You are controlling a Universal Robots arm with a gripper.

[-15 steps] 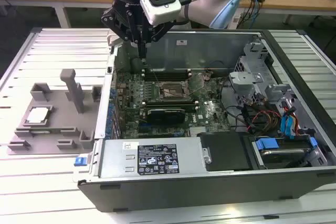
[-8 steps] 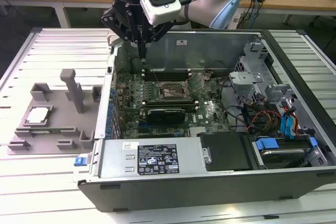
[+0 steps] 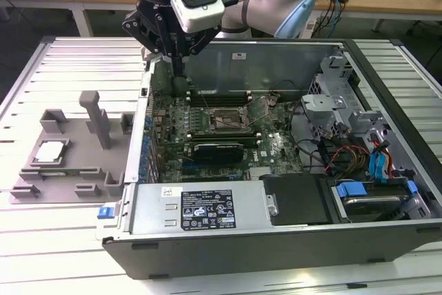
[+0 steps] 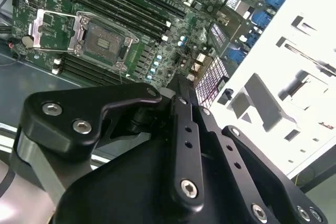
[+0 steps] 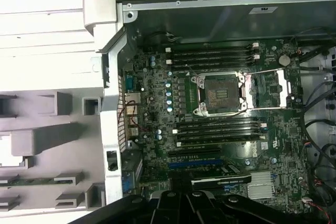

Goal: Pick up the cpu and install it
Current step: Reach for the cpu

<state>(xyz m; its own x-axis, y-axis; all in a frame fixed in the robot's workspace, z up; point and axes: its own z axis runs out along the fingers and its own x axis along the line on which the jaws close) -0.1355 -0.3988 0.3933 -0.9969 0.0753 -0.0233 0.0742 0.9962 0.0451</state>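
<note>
The cpu, a silvery-white square chip, lies flat in the grey plastic holder block on the table, at the exterior view's left. My gripper hangs above the back left corner of the open computer case, well away from the cpu, shut with nothing in it. Its black linkage and fingertip show in the second wrist view. On the green board the metal-framed socket stands empty, its load frame flipped open to one side.
The case wall stands between the holder and the board. Memory sticks flank the socket. A drive cage, coloured cables and a hard drive occupy the case's right side. The holder has upright posts.
</note>
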